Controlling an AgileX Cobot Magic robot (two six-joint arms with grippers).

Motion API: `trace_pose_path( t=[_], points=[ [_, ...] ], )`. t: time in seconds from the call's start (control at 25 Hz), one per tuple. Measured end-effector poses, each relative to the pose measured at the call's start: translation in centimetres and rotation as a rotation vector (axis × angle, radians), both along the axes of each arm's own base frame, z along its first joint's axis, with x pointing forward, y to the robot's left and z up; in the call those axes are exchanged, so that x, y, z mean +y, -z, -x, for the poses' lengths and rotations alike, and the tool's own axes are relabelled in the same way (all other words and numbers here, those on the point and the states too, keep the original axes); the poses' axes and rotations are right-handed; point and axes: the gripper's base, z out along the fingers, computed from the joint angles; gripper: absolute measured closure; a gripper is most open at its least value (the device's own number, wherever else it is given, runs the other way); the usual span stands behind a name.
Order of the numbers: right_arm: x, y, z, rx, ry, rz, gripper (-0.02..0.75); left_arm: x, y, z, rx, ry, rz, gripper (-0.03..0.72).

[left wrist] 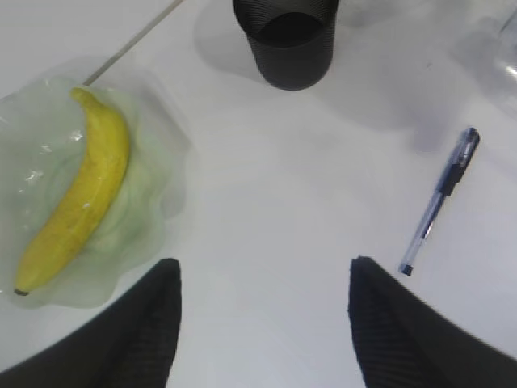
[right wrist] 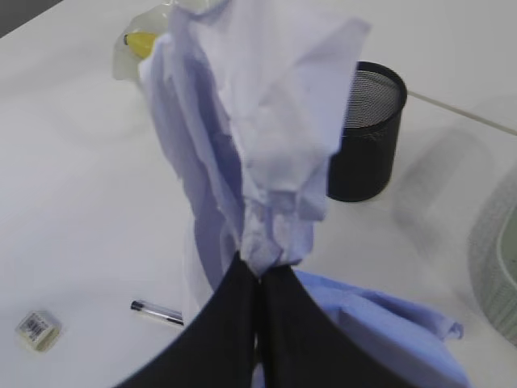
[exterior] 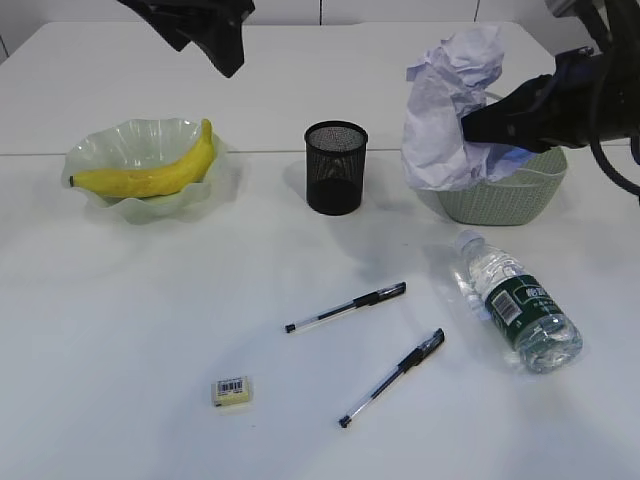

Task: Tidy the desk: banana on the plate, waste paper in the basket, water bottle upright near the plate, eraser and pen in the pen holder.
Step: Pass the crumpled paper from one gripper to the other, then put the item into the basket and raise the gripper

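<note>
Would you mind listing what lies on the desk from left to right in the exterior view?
plate with the banana → eraser → pen holder → water bottle. The two pens overlap each other's span; the basket overlaps the bottle's.

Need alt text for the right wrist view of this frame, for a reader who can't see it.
The right claw, shut, pinches a crumpled sheet of white waste paper that fills the middle of the view above the white desk. Behind it stands the black mesh pen holder, with the basket rim at the right edge. An eraser and part of a pen lie lower left.
</note>
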Motion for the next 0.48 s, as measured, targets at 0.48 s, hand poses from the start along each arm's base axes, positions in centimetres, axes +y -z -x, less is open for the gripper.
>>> trace_pose_path(
  t=[0.48],
  points=[
    [-1.9,-0.1,-1.5,-0.066,0.255,0.074,0.753,4.6,1.4,-1.7,0.042,-0.147,-0.038,0.221]
  ],
)
